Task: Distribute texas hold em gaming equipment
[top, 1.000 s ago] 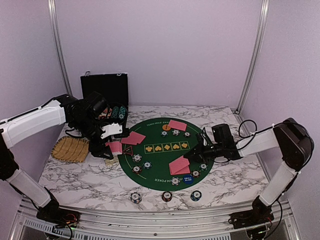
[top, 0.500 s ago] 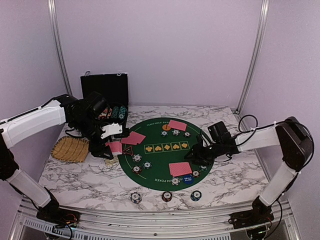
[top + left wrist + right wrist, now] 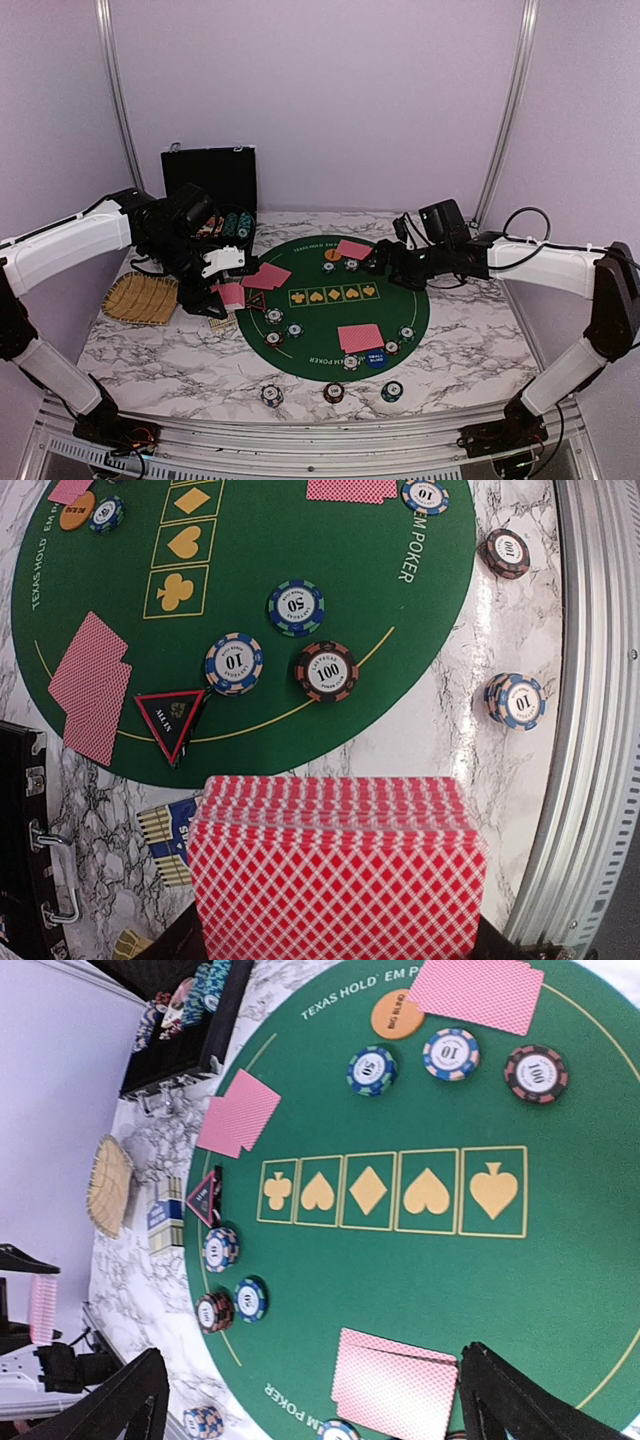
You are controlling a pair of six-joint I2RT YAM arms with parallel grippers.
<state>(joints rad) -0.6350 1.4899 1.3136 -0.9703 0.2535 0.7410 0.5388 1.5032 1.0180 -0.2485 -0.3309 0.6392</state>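
Three loose poker chips (image 3: 334, 392) sit off the mat (image 3: 318, 322), past its 6 o'clock edge. Blue small blind disc (image 3: 376, 359) and a card pair (image 3: 360, 337) lie just inside. Left gripper (image 3: 222, 292) at 9 clamps the deck (image 3: 340, 870). Right gripper (image 3: 385, 263) hovers at 2, jaws wide, empty. No cards at 3, so likely that's next: pinch one top card only, lay it flat, clear of chips. Far pair (image 3: 354, 249) at 12.

Left arm (image 3: 70, 245) and right arm (image 3: 545, 262): white tube links, chunky black joint housings, black bases. Thin black cable (image 3: 526, 210) loops off the right arm near the wrist. Left wrist carries a white moulded bracket (image 3: 222, 261), possibly a finger mount.
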